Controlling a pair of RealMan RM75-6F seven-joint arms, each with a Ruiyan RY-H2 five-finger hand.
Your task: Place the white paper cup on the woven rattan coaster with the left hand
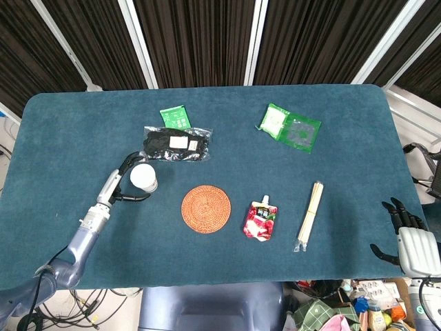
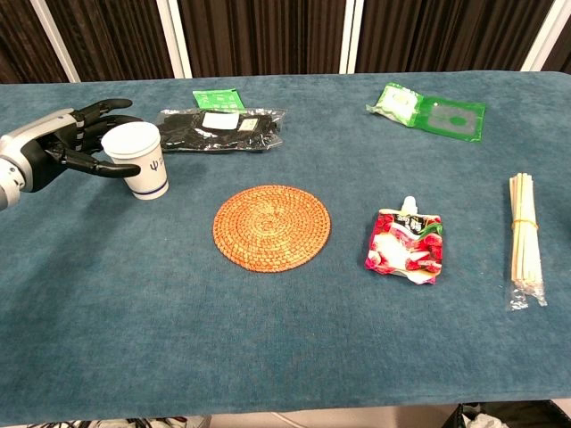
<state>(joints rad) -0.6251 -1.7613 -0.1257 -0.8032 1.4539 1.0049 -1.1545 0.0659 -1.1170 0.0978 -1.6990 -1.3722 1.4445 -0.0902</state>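
Two hands in view. Right hand (image 1: 406, 238), lower right corner of the head view, sits off the table edge, dark fingers spread, nothing in them. Nearest on the teal cloth-covered table (image 2: 134, 339): the round woven rattan coaster (image 2: 271, 226), orange-brown, at centre frame in the chest view, nothing on it. Just right of it, a red-and-white spouted drink pouch (image 2: 404, 243), lying flat. Far right, a bundle of pale wooden sticks in a clear wrapper (image 2: 525, 239), well apart from the pouch.

Left of the coaster and slightly farther back: the white paper cup (image 2: 138, 159), upright on the table, apart from the coaster. Left hand (image 2: 62, 147), at the left edge of the chest view, has its black fingers curved around the cup from the left side, one above the rim line and one low in front; whether they are actually gripping the cup, cannot tell.

Farther back: black items in a clear plastic bag (image 2: 221, 128), a small green packet (image 2: 219, 97) behind it, and a green-and-white packet (image 2: 433, 109) at upper right.
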